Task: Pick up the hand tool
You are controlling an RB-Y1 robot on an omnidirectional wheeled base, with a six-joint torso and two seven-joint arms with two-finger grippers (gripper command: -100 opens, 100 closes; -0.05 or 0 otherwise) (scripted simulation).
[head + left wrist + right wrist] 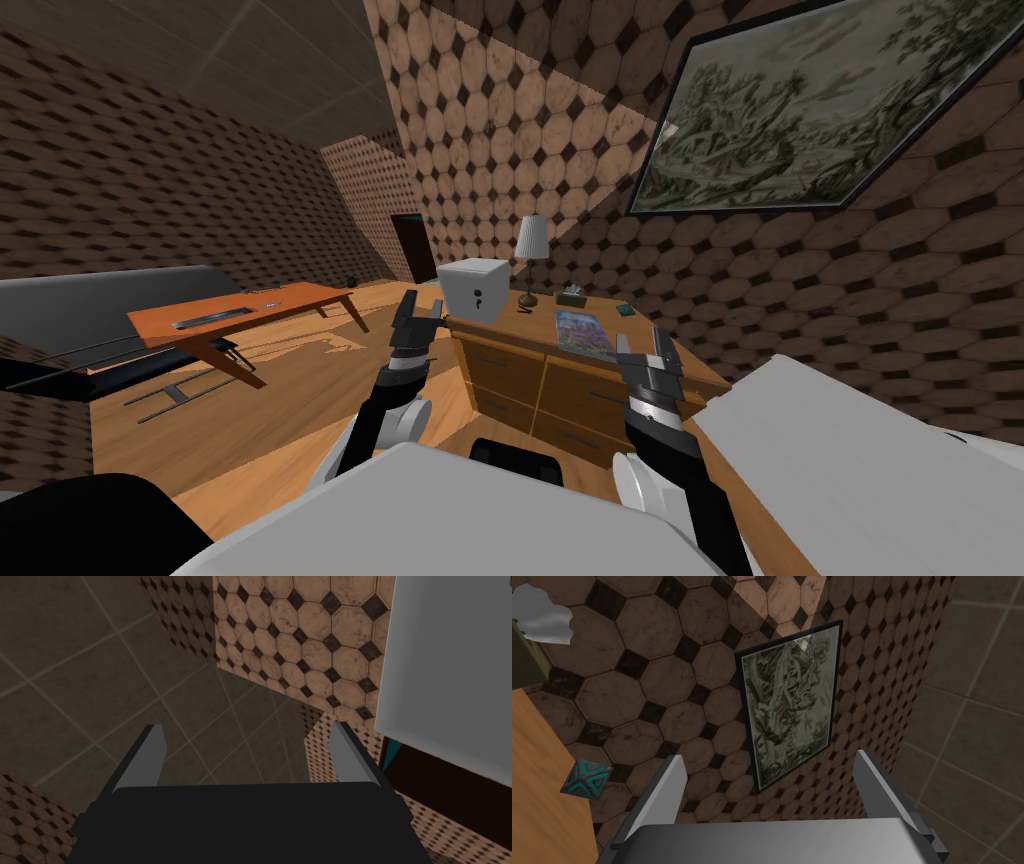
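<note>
Lying on the dresser, the hand tool runs lengthwise.

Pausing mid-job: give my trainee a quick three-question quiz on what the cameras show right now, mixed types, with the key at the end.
1. True or false: the left gripper is shut on something.
2. Multiple choice: what stands on the dresser just behind the white box? A) a lamp B) a kettle C) a vase
3. Short answer: which gripper points at the framed picture on the wall?

Key
1. False: its fingers stand apart with nothing between them.
2. A.
3. The right gripper, which is also open.
</note>
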